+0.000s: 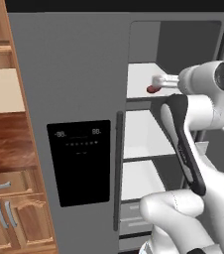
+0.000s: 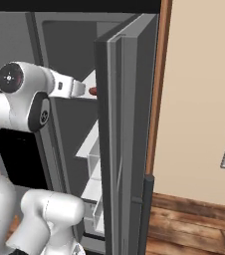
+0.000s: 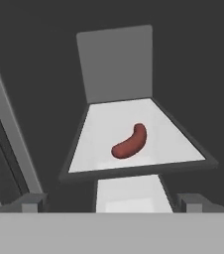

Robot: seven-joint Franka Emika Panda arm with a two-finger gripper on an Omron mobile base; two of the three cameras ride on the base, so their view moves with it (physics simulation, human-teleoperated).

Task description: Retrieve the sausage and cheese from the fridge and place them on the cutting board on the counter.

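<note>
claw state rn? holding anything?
Claw: open, holding nothing; it points at the sausage lying on the upper white shelf of the fridge, short of it.

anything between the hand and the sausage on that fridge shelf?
Nothing. In the hand view the open hand looks straight at the sausage; between them lies bare white shelf and its dark front edge.
</note>
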